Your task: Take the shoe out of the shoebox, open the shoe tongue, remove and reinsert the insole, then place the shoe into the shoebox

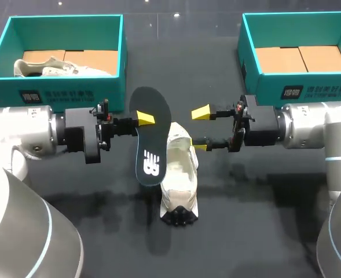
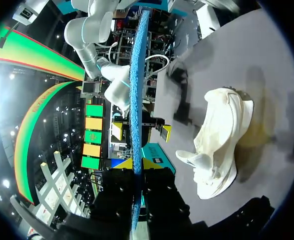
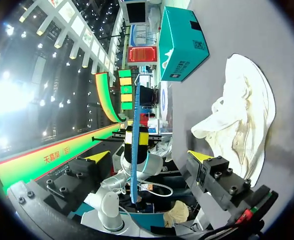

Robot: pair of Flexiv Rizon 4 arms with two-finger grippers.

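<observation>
Left jaws clamp the insole. Head view shows its black face with a white logo; left wrist view shows only its blue edge. Right jaws stand wide and empty. Well below them, the white shoe lies on the tabletop.

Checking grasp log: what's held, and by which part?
Left pincer holds the insole by one long edge, away from its logo end. Right pincer open, empty.
</observation>
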